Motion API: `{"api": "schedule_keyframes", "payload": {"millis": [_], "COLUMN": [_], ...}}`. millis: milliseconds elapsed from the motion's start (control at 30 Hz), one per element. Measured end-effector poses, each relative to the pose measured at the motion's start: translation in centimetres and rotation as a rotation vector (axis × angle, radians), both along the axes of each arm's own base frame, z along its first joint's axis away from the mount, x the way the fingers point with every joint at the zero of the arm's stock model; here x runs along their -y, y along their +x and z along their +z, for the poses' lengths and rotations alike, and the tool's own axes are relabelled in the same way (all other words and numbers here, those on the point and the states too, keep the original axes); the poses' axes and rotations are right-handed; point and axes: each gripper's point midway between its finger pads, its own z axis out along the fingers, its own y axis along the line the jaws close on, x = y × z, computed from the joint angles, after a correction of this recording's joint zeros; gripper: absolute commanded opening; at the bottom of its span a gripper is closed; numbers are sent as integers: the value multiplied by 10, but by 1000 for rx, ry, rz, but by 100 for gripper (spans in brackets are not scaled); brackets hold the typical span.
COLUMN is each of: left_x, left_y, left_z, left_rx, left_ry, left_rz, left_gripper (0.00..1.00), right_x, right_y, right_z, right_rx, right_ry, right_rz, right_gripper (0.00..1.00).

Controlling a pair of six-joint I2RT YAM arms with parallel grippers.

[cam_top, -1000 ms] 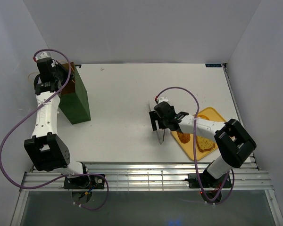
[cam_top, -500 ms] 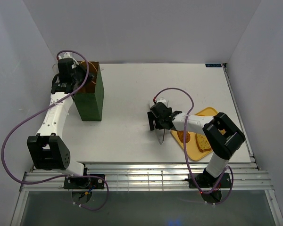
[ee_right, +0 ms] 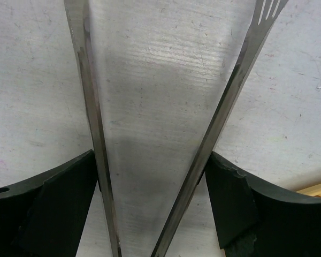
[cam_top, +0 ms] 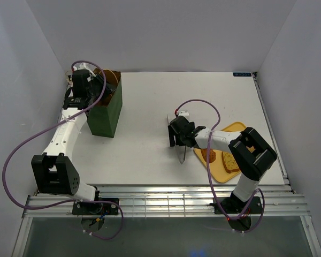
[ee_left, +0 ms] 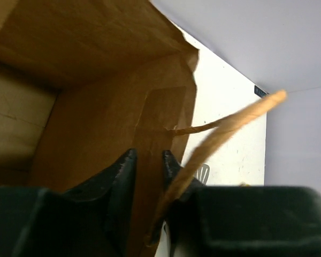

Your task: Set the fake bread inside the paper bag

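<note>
The paper bag point(cam_top: 108, 112) stands upright at the far left of the table point(cam_top: 150, 99), dark green outside, its open mouth showing brown kraft. The left gripper point(cam_top: 87, 90) is at the bag's top rim on the side facing the middle of the table. In the left wrist view its black fingers point(ee_left: 120, 176) stand apart with a thin brown panel of the bag wall seen between them, one finger inside the bag and one outside, the jaws partly open with no paper pinched between them. A pale cord handle point(ee_left: 230, 120) loops up past the outer finger. Well apart from the bag, the right gripper point(cam_top: 179, 135) sits low over the middle of the table, grasping a pair of long metal tongs point(cam_top: 183, 152). The right wrist view shows the two steel arms point(ee_right: 91, 107) splayed in a V over the white surface, each arm pressed against the inner face of a finger point(ee_right: 59, 198), so the jaws stand wide yet hold the tool. The fake bread point(cam_top: 232, 163) lies on the yellow tray point(cam_top: 241, 128) at the near right, just beside the tongs' tips: a speckled flat slice and what looks like an oblong roll point(cam_top: 207, 156), partly hidden by the right arm.
</note>
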Motion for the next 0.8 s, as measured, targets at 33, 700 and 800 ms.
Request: {"api": "schedule_keyframes", "payload": {"millis": [33,700,800], "left_x": [1,3,4], "left_y": [-2,-15,-12], "left_z": [-1,40,41], "left_rx": [-3,86,84], "left_ry": [-3,-1,-7], "left_rz": [-4,-28,-32], "left_gripper": [45,54,53], "right_x": [0,2,3], "right_y": [0,0,1], "right_z": [0,26,46], "right_rx": [2,27,51], "right_ry": [0,47,83], "right_rz": [-5,-12,-13], "right_gripper": [81,57,58]}}
